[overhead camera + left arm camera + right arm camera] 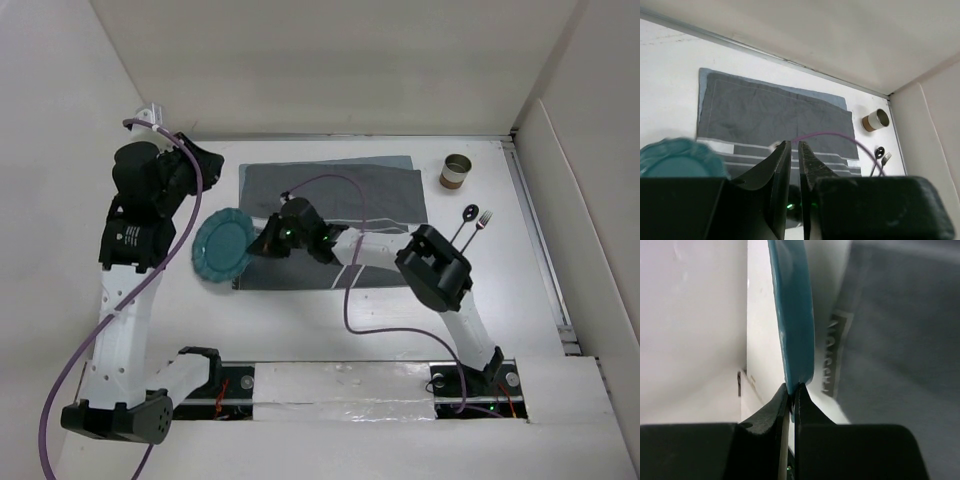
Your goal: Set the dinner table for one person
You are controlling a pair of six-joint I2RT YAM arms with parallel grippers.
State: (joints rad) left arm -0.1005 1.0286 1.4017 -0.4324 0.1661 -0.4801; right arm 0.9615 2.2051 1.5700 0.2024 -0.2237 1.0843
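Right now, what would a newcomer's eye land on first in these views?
The round teal plate at the left edge of the dark grey striped cloth placemat, its rim pinched in the right pincer. Next, the small metal fork and black-headed spoon lying side by side on the white tabletop at far right, just nearer than a tan cylindrical cup.

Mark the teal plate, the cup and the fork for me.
teal plate (222, 246), top view, its centre.
cup (456, 172), top view, its open mouth.
fork (486, 216), top view, its tines.
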